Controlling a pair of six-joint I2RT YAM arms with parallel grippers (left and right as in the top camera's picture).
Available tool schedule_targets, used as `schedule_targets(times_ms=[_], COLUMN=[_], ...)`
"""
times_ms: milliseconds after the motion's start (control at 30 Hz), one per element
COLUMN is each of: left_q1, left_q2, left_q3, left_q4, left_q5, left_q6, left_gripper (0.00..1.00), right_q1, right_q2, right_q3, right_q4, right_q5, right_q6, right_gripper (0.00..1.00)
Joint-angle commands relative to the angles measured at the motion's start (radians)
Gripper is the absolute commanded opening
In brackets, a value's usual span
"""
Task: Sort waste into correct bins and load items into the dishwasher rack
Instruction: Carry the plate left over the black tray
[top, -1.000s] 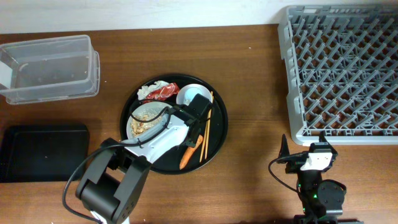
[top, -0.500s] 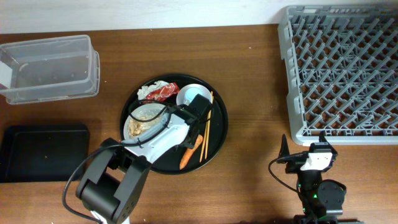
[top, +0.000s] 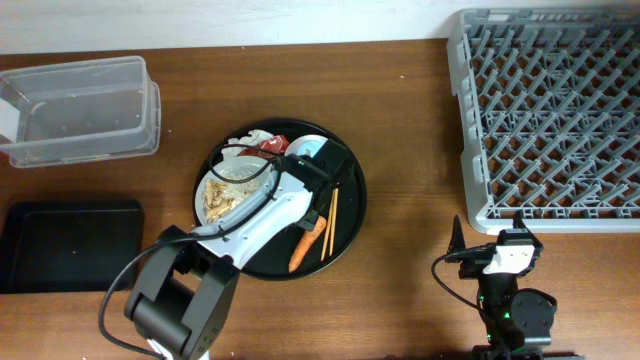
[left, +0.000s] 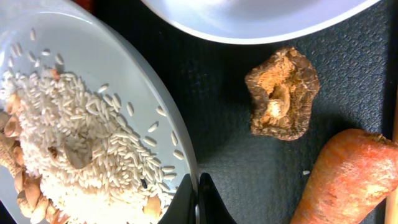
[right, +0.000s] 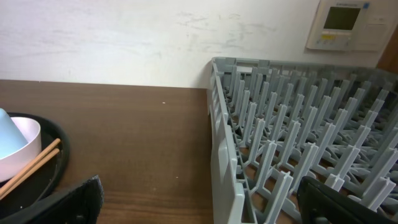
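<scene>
1. Grey plastic dishwasher rack (top: 545, 110) sits at the right of the tabletop (top: 400, 90) with nothing loaded. It is well apart from the action and not this step's target.
2. Round black tray (top: 350, 215), mid-tabletop, carries everything: white plate (left: 134, 65) on its left half, bowl (left: 249, 15) at the back, carrot (left: 348, 180) and chopsticks (top: 331, 222) front right.
3. Bins: clear tub (top: 80, 110) back left, flat black tray (top: 70, 245) front left. Both are a short sideways carry from the plate.
4. The plate is heaped with rice-and-meat scraps (left: 68, 155), so the likely step is to lift it and dump the scraps before racking.
5. Left claw (left: 196, 202): jaws all but together, only a thin slit, right at the plate's rim. It looks like an edge pinch on the plate. Right claw (right: 199, 186): front right by the rack, jaws wide apart, holding nothing.
6. An edge pinch on a loaded plate is a weak hold. The arm should lift slowly, keep the plate level and not roll the wrist until over the bin. Then it should tilt the plate away from the claw so the scraps slide off the far edge.
7. Small brown lump (left: 280, 93) and the carrot lie near the rim. Lifting straight up first avoids dragging them.
</scene>
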Motion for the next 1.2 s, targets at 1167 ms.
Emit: schedule_targets(times_ms=[1167], left_q1=[0.723], left_q2=[-0.277], left_q3=[0.098], left_q4=[-0.033], left_q5=[0.222], left_q6=[-0.009], left_gripper=[0.01], right_q1=[0.004], right_q2=[-0.007], right_q3=[-0.005], right_q4=[-0.007], right_q5=[0.008], right_q6=[0.008], right_gripper=[0.98])
